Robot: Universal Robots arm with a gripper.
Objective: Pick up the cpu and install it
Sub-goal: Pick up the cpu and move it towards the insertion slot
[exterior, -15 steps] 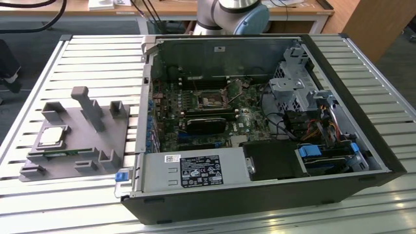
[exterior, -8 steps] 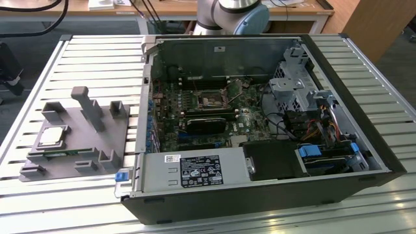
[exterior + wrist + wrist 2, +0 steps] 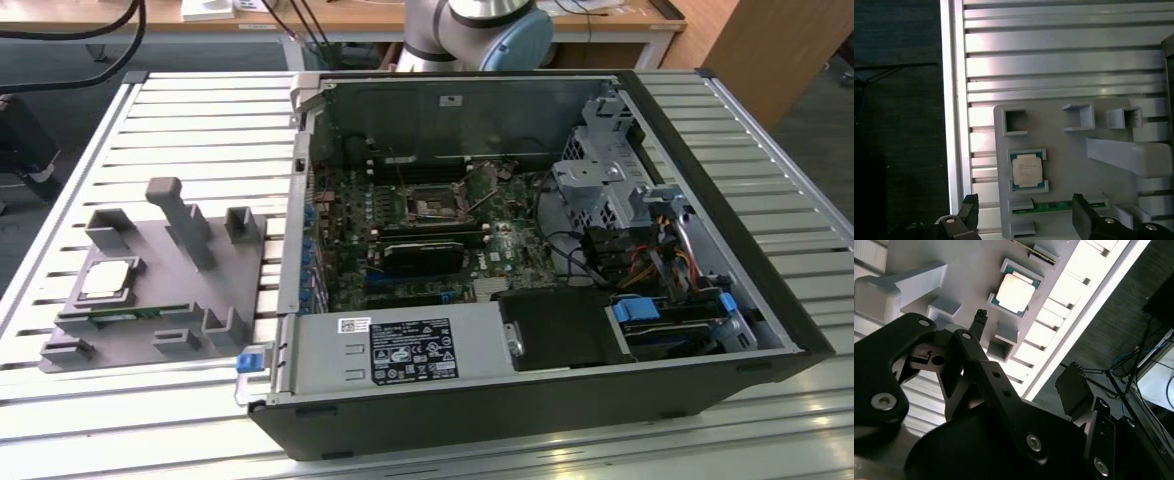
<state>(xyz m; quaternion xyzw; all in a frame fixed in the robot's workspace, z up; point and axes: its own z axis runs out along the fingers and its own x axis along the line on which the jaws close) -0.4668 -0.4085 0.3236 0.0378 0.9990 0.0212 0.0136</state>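
1. Hovering above the grey moulded holder tray [image 3: 1054,125], the black two-finger claw [image 3: 1026,220] had its fingers [image 3: 970,215] spread wide apart and gripped nothing.
2. The cpu [image 3: 1027,170], a small flat square chip with a silvery metal top plate and thin green rim, lay plate-up in a shallow square pocket of the tray. The pocket lips likely stopped it sliding and fixed its spot for a clean pick.
3. In the first wrist view the cpu sat between the lines of the two fingers, apart from both. The wide spread was probably there to straddle the chip's edges.
4. A narrow green memory stick [image 3: 1051,206] stood on edge in a slot just beside the cpu, untouched.
5. In the exterior view the tray rested on the slatted metal worktop [image 3: 200,110] at the exterior view's left, close beside the black open computer case [image 3: 534,425].
6. The case lay on its side with the panel off, so the board faced up for reach from above. The square motherboard socket [image 3: 438,207] looked empty.
7. Judged from this, the pick was not yet made and the install not begun.
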